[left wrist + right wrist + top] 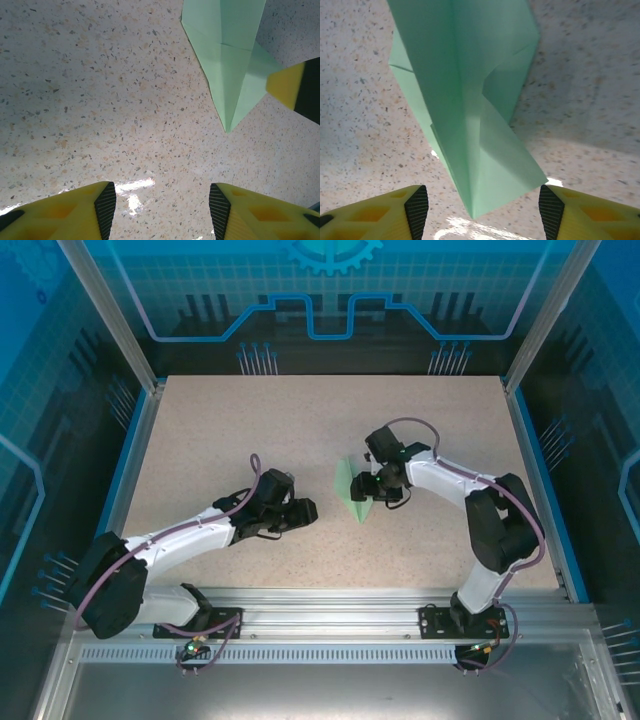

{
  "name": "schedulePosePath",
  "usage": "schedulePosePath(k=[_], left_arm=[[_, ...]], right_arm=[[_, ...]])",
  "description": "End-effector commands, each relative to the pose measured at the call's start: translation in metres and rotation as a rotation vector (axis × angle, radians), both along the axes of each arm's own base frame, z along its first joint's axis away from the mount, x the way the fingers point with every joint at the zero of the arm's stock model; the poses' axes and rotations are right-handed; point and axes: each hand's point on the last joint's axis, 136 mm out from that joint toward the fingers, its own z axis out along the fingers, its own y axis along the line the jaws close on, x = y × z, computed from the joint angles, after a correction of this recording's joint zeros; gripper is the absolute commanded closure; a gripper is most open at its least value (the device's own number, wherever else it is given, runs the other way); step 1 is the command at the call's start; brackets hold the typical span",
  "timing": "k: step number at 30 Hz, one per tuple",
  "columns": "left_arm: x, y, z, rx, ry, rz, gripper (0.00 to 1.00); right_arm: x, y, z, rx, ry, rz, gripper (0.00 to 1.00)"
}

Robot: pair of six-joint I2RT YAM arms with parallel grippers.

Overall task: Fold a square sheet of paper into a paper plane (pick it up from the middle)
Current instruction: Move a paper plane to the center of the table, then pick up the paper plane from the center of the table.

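I am holding my left tool (162,210) just above the speckled tabletop (250,410), a little to the left of its middle. Its two yellow fingers (75,212) are standing apart, with nothing but bare surface between their black pads. The paper plane (354,492) is lying near the middle of the tabletop, slightly toward the right edge, with its narrow pointed end aiming at the near edge. From my left wrist I am seeing that pale green dart ahead and to the right, well clear of my left fingers, its centre crease running down to the point. A yellow fingertip of my right tool (482,215) is reaching in from the right and overlapping the plane's outer edge. I am keeping my right tool low over the plane, reaching in from the right side of the tabletop. Its fingers are spread wide on either side of the plane's pointed end, and neither pad is pressing on the paper, so the plane is sitting between them unclamped. One folded flap is looking raised, but I cannot tell whether it is clear of the tabletop.
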Motion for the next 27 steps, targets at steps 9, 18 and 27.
schedulePosePath(k=[9, 18, 27], left_arm=[[0.000, -0.002, 0.009, -0.001, -0.017, -0.014, 0.44], [0.000, -0.002, 0.009, -0.001, -0.017, -0.014, 0.44], [-0.001, -0.002, 0.007, 0.000, -0.012, -0.011, 0.44]], right_arm=[[-0.001, 0.034, 0.003, 0.012, -0.024, 0.090, 0.39], [0.000, 0.040, -0.015, -0.144, -0.010, 0.131, 0.47], [0.005, 0.040, -0.035, -0.182, 0.016, 0.132, 0.47]])
